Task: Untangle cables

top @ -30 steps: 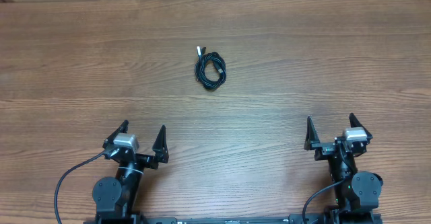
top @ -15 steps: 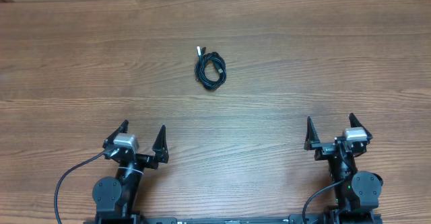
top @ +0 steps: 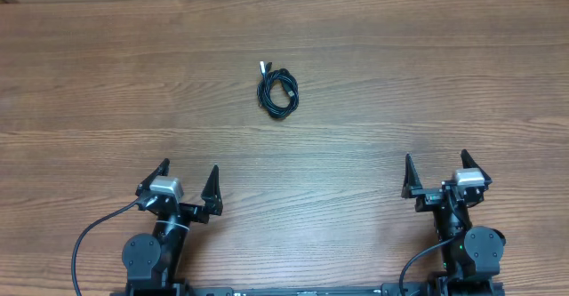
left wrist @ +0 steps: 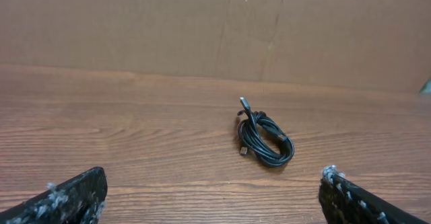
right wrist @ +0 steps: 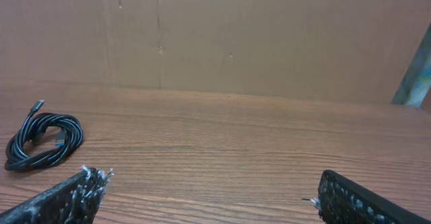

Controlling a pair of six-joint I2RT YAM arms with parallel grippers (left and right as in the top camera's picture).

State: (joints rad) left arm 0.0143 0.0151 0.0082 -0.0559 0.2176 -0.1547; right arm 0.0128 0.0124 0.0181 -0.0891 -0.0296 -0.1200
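The left gripper (top: pixel 188 176) and right gripper (top: pixel 436 165) gape empty; pinching the whole cable coil (top: pixel 277 92) might drag it, not loosen it.

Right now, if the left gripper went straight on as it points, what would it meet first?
Probably the coiled cables, lying a little right of the left gripper's centre line. If it misses them, only table until the brown wall.

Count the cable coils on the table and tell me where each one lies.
1. The coil of cables lies on the table, left of centre, toward the far edge. None seems hidden.
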